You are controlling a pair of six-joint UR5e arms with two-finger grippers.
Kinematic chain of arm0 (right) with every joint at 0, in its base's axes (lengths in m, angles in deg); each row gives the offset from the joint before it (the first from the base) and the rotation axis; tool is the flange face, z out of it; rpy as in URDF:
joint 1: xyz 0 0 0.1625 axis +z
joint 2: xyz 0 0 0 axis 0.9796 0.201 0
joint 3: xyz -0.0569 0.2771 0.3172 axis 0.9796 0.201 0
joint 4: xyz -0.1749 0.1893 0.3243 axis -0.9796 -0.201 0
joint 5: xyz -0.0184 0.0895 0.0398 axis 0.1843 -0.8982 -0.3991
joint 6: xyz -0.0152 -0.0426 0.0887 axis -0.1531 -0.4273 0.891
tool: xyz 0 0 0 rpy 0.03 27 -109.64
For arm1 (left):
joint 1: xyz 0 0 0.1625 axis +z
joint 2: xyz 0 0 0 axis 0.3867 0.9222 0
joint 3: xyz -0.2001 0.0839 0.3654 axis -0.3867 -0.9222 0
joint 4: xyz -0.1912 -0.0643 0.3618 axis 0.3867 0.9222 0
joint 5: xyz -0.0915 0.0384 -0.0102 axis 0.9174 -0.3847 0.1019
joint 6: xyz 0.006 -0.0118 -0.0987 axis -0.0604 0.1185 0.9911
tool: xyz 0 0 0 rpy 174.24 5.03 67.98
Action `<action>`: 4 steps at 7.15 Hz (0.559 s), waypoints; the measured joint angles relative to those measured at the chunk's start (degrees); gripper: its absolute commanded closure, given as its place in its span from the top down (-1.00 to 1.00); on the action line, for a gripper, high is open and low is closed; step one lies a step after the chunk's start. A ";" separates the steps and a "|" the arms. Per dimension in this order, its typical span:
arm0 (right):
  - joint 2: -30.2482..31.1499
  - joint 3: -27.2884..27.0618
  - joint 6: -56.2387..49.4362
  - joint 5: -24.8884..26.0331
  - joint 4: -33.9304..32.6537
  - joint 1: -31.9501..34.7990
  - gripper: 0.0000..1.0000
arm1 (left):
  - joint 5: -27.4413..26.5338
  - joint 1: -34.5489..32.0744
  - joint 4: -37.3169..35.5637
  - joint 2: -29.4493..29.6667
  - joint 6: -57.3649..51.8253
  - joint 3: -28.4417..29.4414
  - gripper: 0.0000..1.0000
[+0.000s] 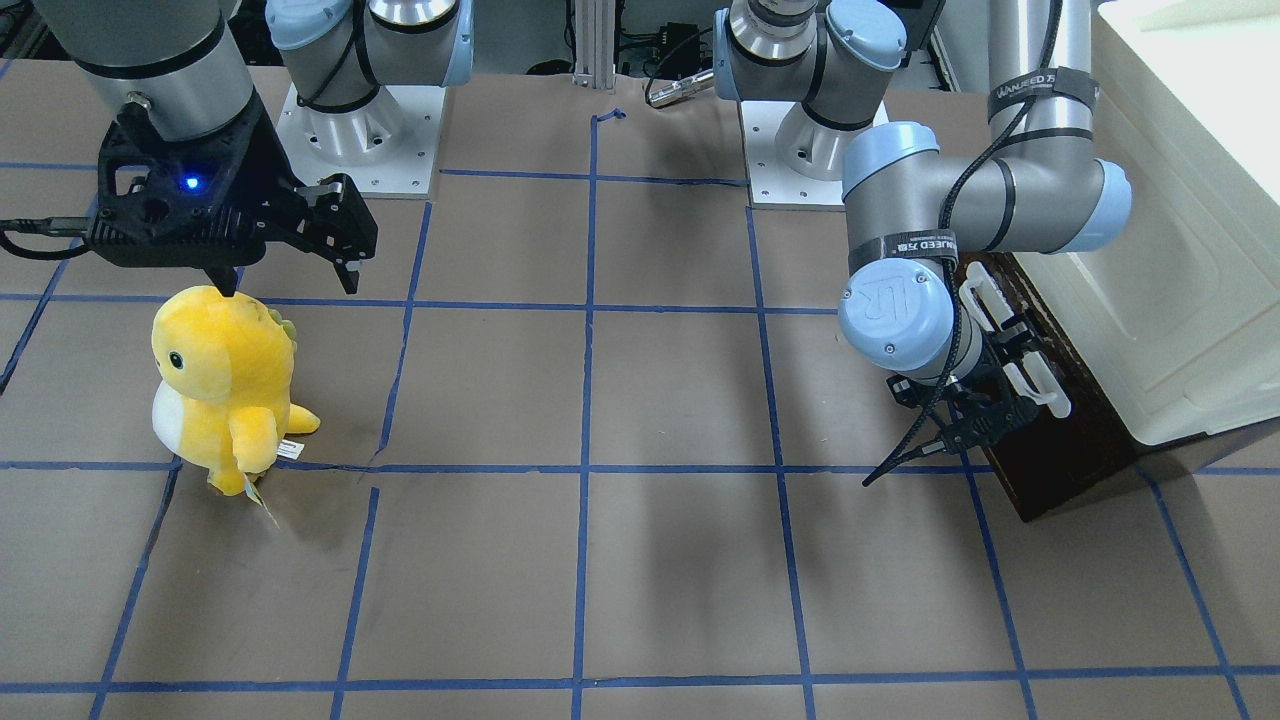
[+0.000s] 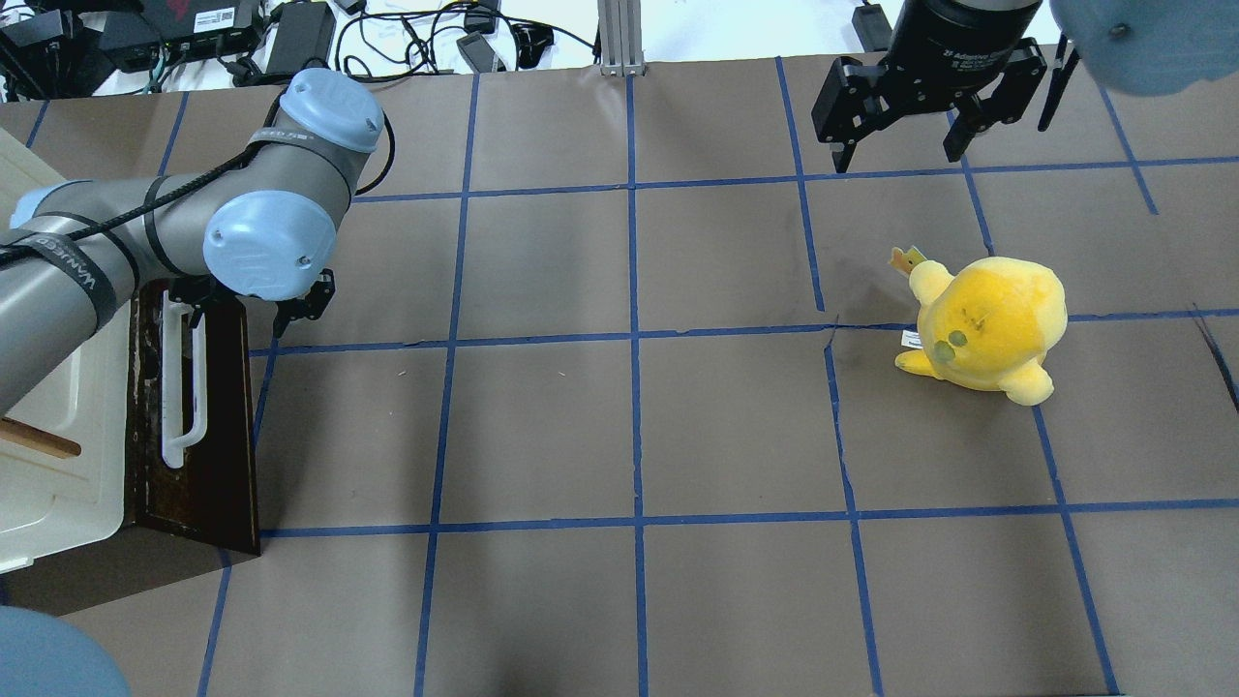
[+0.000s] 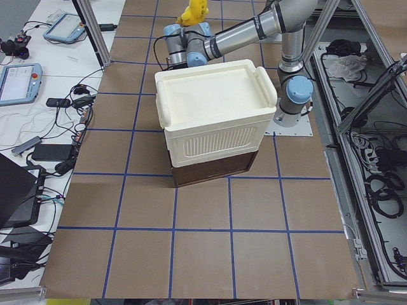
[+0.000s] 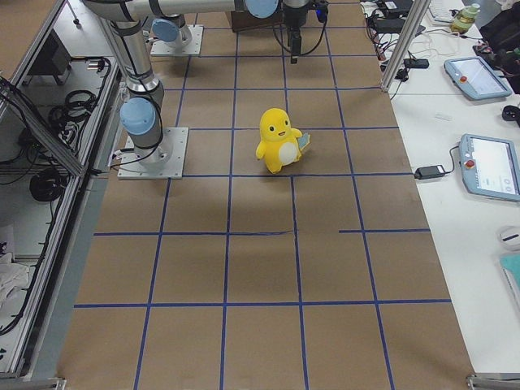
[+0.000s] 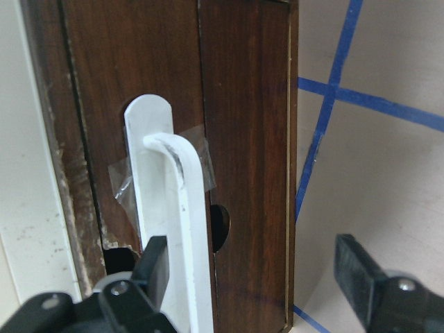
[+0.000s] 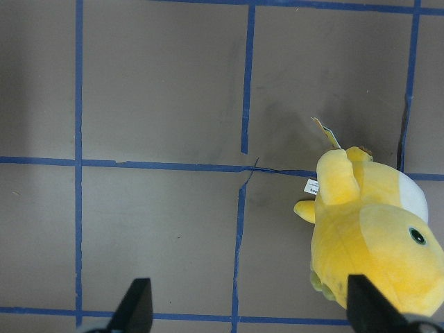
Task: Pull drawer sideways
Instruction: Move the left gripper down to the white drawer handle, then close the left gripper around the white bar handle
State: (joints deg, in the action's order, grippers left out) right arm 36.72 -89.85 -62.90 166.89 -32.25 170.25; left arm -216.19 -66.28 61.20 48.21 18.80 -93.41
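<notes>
Cream-white cabinet [image 3: 213,111] sits on the dark wooden drawer [image 2: 218,436] at the left end of your worktop [image 2: 629,436]. Drawer looks nearly shut, inside hidden. Likely stiff and heavy, may drag. Take the rigid white bar handle [image 5: 163,201]. Left hand [image 5: 251,250] is spread around it, unclenched. Right hand [image 6: 248,284] is released, empty.

- I see the left gripper [image 5: 257,274] at the frame's bottom edge, jaws spread wide.
- I see the right gripper [image 2: 897,155] at upper right, jaws spread, pointing down.
</notes>
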 measured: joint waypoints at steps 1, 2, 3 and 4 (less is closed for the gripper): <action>0.00 0.00 0.03 -0.01 0.00 0.00 1.00 | -0.82 0.06 0.06 -0.05 0.02 -0.12 0.56; 0.00 0.00 0.03 0.01 0.00 0.00 1.00 | -1.31 0.18 0.12 -0.08 0.37 -0.17 0.48; 0.00 0.00 0.02 0.03 0.00 0.00 1.00 | -1.40 0.22 0.14 -0.05 0.90 -0.26 0.49; 0.00 0.00 0.04 0.01 0.00 0.00 1.00 | -1.45 0.32 0.26 -0.08 1.17 -0.32 0.50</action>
State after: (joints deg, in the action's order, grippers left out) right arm 36.72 -89.85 -62.86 166.91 -32.25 170.25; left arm -217.64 -65.96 61.46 48.13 19.97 -93.74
